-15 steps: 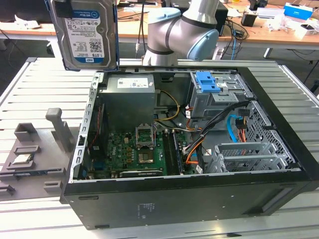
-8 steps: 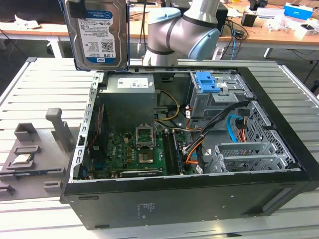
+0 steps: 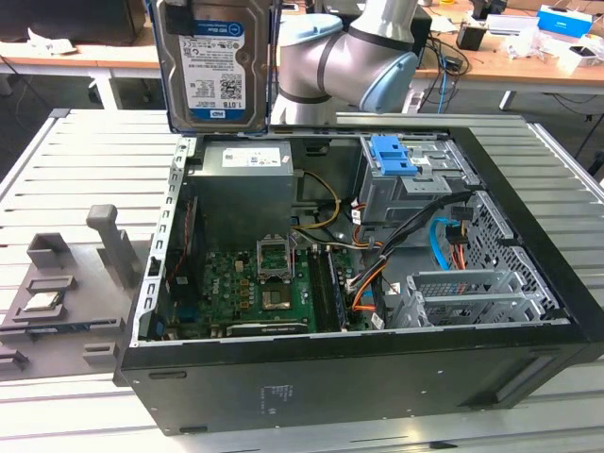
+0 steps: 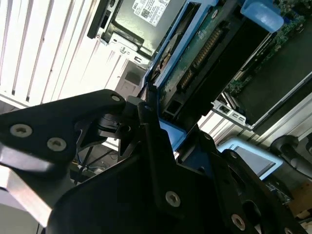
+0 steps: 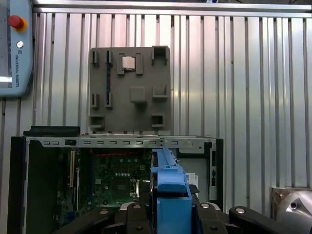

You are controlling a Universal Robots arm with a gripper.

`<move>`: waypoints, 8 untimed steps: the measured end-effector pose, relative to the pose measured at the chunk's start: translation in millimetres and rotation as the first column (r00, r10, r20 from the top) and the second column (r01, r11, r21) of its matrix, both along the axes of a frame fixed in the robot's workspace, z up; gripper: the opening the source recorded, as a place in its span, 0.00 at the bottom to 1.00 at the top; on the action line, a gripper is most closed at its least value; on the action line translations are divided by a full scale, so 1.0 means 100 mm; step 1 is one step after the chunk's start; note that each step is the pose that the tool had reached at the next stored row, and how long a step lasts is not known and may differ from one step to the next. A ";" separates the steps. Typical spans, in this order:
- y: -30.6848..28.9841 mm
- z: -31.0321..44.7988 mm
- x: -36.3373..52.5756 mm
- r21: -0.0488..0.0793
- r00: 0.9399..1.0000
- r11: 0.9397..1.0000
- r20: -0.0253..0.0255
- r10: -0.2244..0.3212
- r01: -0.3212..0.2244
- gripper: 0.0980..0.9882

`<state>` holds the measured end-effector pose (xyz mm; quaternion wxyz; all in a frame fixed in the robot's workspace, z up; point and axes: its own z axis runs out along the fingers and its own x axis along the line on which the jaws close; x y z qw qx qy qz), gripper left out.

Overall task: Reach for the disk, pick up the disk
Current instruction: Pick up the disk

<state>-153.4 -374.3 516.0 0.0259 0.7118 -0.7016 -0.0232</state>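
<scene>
1. Grey moulded fixture (image 3: 57, 283) sits toward the counter's (image 3: 85, 160) edge at the exterior view's left. A small silver chip (image 3: 42, 302) rests in one of its pockets, well apart from the work.
2. Next along, the disk (image 3: 215, 61) hangs upright in the air above the far corner of the open computer case (image 3: 359, 377). Its label faces the camera and it touches nothing below.
3. The gripper (image 5: 169, 214) carries it. In the second wrist view the black fingers (image 4: 152, 141) pinch the disk across its blue bracket (image 5: 168, 185), one on each side.
4. Handling, as I judge it: a rigid metal block, fairly heavy for its size and smooth-sided, so it could slip. A knock would harm it, and the bare circuit board (image 4: 204, 53) on its underside should not be pressed. The bracket's flanks or the long metal edges look the soundest hold.
5. Further right, a blue latch piece (image 3: 394, 156) sits on the drive cage inside the case.
</scene>
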 end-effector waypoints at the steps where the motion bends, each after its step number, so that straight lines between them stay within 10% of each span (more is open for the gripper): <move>1: 0.000 0.000 0.021 0.000 1.000 1.000 0.000 0.000 0.000 0.30; 8: 0.001 -0.007 0.104 0.000 1.000 1.000 0.000 0.000 0.000 0.30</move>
